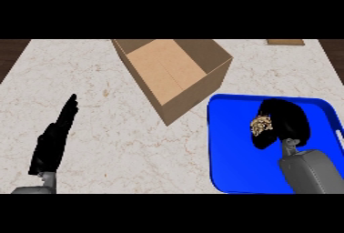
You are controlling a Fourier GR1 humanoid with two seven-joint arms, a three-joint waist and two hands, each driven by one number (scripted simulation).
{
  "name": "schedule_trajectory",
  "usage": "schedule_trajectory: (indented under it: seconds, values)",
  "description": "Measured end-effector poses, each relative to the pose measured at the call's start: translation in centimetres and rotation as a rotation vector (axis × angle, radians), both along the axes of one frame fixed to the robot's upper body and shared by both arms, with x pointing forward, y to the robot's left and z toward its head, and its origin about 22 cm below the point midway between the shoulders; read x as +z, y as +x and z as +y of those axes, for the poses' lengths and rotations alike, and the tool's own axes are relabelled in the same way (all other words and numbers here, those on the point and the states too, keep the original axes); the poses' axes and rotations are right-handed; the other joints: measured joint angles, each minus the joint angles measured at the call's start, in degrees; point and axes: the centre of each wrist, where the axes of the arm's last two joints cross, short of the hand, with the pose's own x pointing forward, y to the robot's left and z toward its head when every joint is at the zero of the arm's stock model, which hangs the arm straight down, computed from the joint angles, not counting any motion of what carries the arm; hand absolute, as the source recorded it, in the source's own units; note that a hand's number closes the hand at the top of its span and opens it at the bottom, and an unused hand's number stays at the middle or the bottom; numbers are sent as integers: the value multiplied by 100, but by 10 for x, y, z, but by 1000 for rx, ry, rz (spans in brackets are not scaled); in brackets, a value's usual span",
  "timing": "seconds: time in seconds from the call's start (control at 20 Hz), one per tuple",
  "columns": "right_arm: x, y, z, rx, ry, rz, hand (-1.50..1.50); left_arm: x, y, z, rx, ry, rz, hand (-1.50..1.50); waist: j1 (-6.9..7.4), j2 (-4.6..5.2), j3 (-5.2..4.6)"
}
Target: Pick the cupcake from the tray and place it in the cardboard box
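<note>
While the black right hand (287,119) is wrapping curled fingers (264,142) round the small golden-brown cupcake (260,124) inside the blue rectangular tray (228,152), the open brown cardboard box (176,73) is sitting just beside it on the pale marble worktop (128,141), likely placed for a short carry. Black left hand (52,145) is resting straight-fingered, empty, at left.

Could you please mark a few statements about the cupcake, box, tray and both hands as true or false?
1. The cupcake is inside the box. False: it is over the tray, in the right hand.
2. The right hand's fingers curl round the cupcake. True.
3. The left hand grips the box. False: it is open, resting at the left, apart from the box.
4. The box is open and holds nothing visible. True.
</note>
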Motion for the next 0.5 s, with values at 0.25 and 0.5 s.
schedule_trajectory:
  seconds: [0.25,0.5]
  values:
    - [21,41,-14,136,-57,-64,150,-7,0,-1,10,-1,9,0,-54,-12,-3]
    - [52,65,-11,203,-13,-160,150,-8,-2,3,18,-5,12,0,-116,-33,-4]
